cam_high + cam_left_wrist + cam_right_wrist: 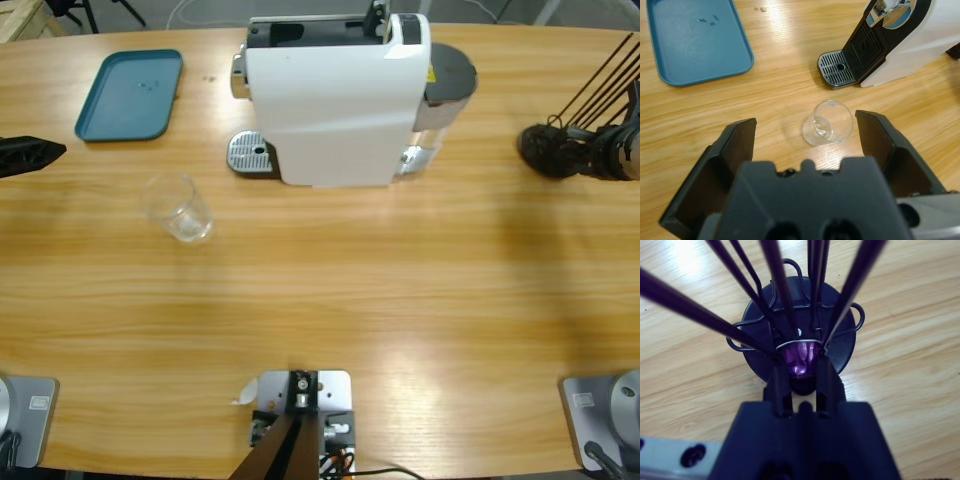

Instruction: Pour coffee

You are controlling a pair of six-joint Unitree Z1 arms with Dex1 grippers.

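a long wooden table (400, 300) carries everything here. near its far left lies a teal tray (130, 95), flat, with a few small droplets on its floor. 2 more tiny drops sit on the wood just beyond the tray's corner, seen in the left wrist view. at the table's right end stands a black wire rack (800, 335) on a round black base, its thin rods rising steeply and fanning outward. 1 purple capsule (801, 357) with a silvery rim sits low in the rack, between the rods, just above the base. the rack stands well apart from the tray.
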